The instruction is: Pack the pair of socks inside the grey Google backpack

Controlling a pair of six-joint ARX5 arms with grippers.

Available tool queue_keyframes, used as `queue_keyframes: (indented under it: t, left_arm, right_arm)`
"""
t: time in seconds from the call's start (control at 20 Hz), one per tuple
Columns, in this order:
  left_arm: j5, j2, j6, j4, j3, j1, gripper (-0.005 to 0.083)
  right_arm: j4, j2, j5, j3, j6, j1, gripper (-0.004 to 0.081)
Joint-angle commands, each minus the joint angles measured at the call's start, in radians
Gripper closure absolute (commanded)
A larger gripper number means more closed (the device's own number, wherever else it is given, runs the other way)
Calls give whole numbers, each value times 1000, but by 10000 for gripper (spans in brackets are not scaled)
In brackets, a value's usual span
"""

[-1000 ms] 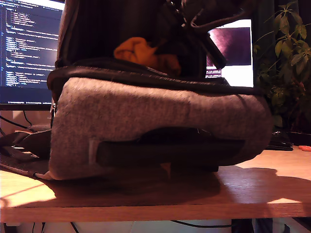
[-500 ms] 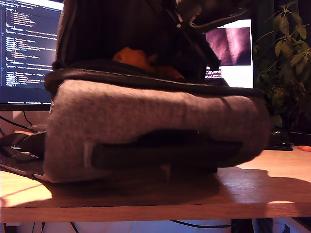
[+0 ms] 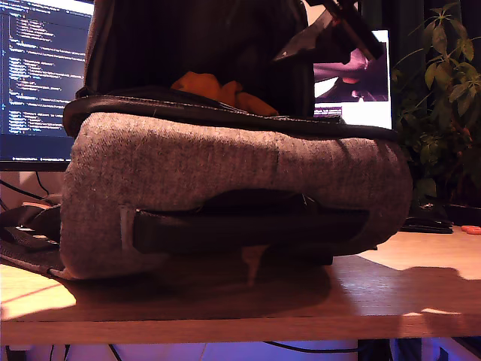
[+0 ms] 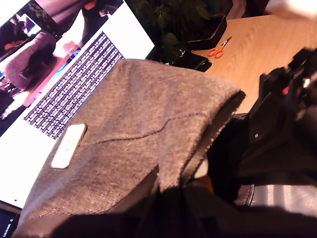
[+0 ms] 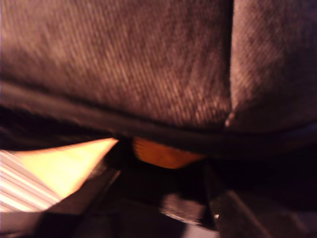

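A wooden table (image 3: 421, 289) carries the backpack (image 3: 225, 188), with lit monitors (image 3: 37, 75) behind it and a plant (image 3: 443, 90) at the exterior view's right. The backpack lies on its side, its black-trimmed opening facing up. The socks (image 3: 218, 90) sit in that opening, just above the zipper rim, orange against the dark lining. In the second wrist view the socks (image 5: 166, 153) show beneath the grey fabric, close to my second gripper (image 5: 163, 198); whether its jaws grip them cannot be told. My first gripper (image 4: 198, 198) sits at the backpack's grey flap; jaw state cannot be told. Orange scissors (image 4: 219, 49) lie on the table beyond.
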State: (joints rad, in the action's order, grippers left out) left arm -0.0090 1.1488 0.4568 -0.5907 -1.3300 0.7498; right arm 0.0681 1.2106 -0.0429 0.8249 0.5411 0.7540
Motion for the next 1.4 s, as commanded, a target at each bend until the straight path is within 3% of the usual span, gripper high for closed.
queue_keyframes:
  t: [0.0, 0.1, 0.4, 0.85, 0.95, 1.1, 1.35]
  left_arm:
    - [13, -11, 4, 39, -48, -3, 797]
    - [16, -11, 3, 38, -48, -3, 797]
    - [17, -11, 3, 39, -48, -3, 797]
    - [26, -11, 3, 39, -66, -3, 797]
    - [35, -11, 3, 37, -66, -3, 797]
    - [39, -11, -11, 24, -66, -1, 797]
    - [33, -11, -11, 23, -66, -1, 797]
  right_arm:
    - [8, 50, 2, -7, -152, 19, 508]
    - [19, 77, 2, -7, -158, 24, 617]
    - [161, 125, 37, -7, -288, 38, 766]
    - [173, 240, 54, 5, -306, 38, 783]
    - [246, 275, 55, 26, -306, 37, 783]
    - [468, 305, 119, 77, -339, 38, 783]
    - [213, 296, 94, 119, -362, 48, 783]
